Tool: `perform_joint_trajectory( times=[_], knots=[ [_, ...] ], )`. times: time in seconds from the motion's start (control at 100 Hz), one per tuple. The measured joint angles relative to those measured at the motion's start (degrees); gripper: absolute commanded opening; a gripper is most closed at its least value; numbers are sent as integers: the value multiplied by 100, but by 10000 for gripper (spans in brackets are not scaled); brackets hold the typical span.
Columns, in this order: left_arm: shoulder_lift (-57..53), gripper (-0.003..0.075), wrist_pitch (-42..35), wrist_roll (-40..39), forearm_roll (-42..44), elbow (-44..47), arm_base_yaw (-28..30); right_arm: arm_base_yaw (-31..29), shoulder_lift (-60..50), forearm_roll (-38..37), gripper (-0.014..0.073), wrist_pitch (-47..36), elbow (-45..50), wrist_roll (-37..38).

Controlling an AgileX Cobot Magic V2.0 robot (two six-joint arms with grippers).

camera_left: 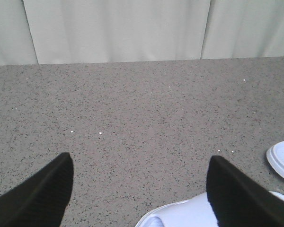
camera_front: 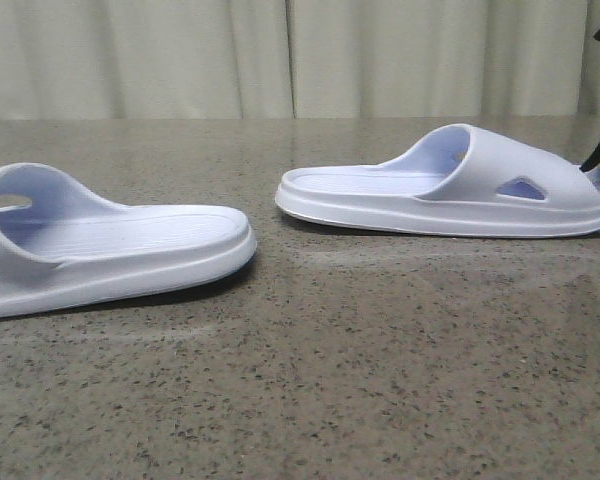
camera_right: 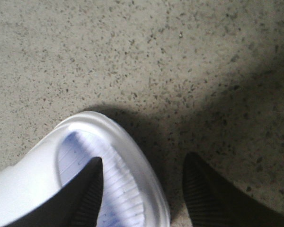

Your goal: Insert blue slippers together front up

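Two pale blue slippers lie flat on the speckled grey table (camera_front: 320,380), well apart from each other, with a pleated curtain (camera_front: 280,55) hanging behind. The left slipper (camera_front: 110,250) sits at the near left edge of the front view, its strap toward the left and its open end pointing right. The right slipper (camera_front: 450,190) lies farther back and to the right, strap with its triangular cut-out toward the right. The right gripper (camera_right: 142,189) hangs over the end of that slipper with its jaws spread: one dark finger (camera_right: 85,194) rests above the ribbed footbed, the other over bare table, so the raised rim sits between them, not pinched. The left gripper (camera_left: 137,189) is also spread wide, holding nothing, hovering low over the table with part of the left slipper just under one fingertip (camera_left: 236,198).
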Motion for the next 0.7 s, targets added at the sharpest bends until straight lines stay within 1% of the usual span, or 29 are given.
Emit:
perform_joint_trajectory(
  times=[0.15, 0.2, 0.25, 0.37, 0.44, 0.7],
  knots=[
    [0, 519, 0, 0, 0, 0, 0, 0, 78, 27, 315, -12, 0, 0],
    [0, 519, 0, 0, 0, 0, 0, 0, 96, 68, 295, -19, 0, 0],
    [0, 519, 0, 0, 0, 0, 0, 0, 118, 109, 257, -48, 0, 0],
    [0, 519, 0, 0, 10, 0, 0, 0, 156, 123, 129, -46, 0, 0],
    [0, 519, 0, 0, 10, 0, 0, 0, 180, 123, 71, -46, 0, 0],
    [0, 519, 0, 0, 19, 0, 0, 0, 180, 172, -97, 91, 0, 0]
  ],
)
